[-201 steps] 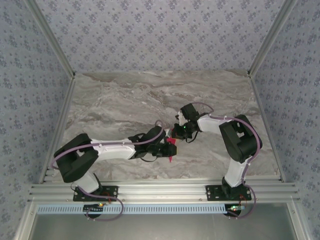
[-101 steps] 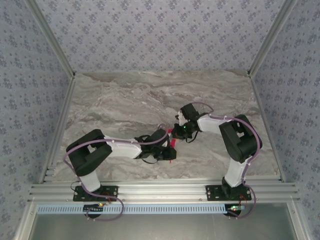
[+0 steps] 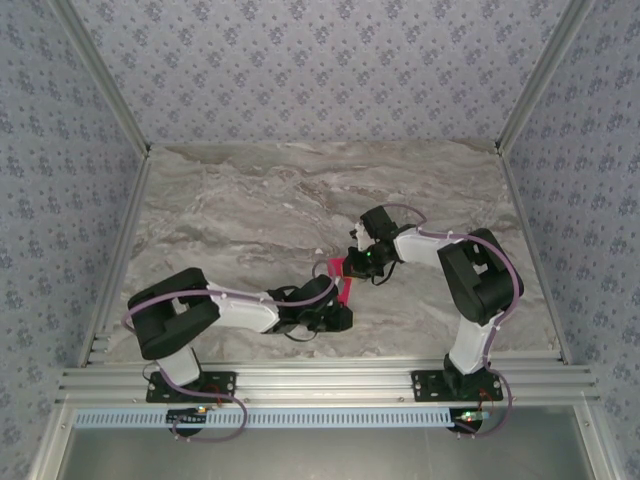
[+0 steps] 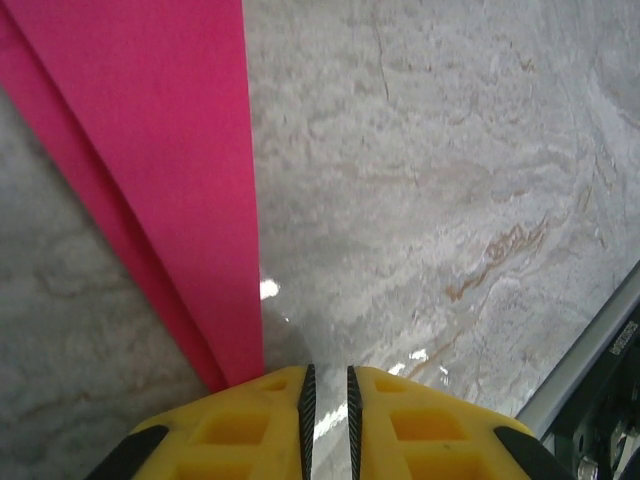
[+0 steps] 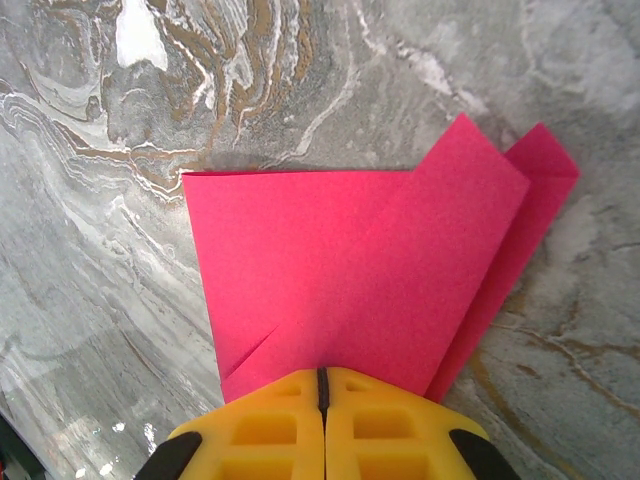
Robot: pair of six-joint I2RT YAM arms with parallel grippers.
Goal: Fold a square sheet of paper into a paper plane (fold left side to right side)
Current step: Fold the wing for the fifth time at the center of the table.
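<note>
- Two yellow fingers [image 5: 400,425] of the right gripper [image 5: 322,380] are pressed flat together, with no slit between them. The pink sheet [image 5: 360,270] runs under them, so we judge that they bear down on its near end rather than pinch it.
- The left gripper [image 4: 327,378] has its fingers [image 4: 250,420] almost together, with a thin slit between them. Through the slit we see only table. The sheet's narrow point ends at the left-hand finger, but we cannot tell whether it lies beside that finger or just under it.
- Outward from the right fingers, the sheet lies flat on the marbled table [image 4: 450,200] in layers. A broad part with a straight far edge has a pointed flap folded over it, and a second point shows behind that one.
- From the left wrist we see it as a long band with two stacked edges, tapering toward the fingers.
- From above, the sheet lies between the two grippers, the right one at its far end and the left one at its near end.
- We judge the task well under way, since the outline is not a square and several creases are in.
- We judge it unfinished too. The flaps lie uneven and no slim dart with a centre crease shows, so this crease needs pressing and at least one more fold seems left.
</note>
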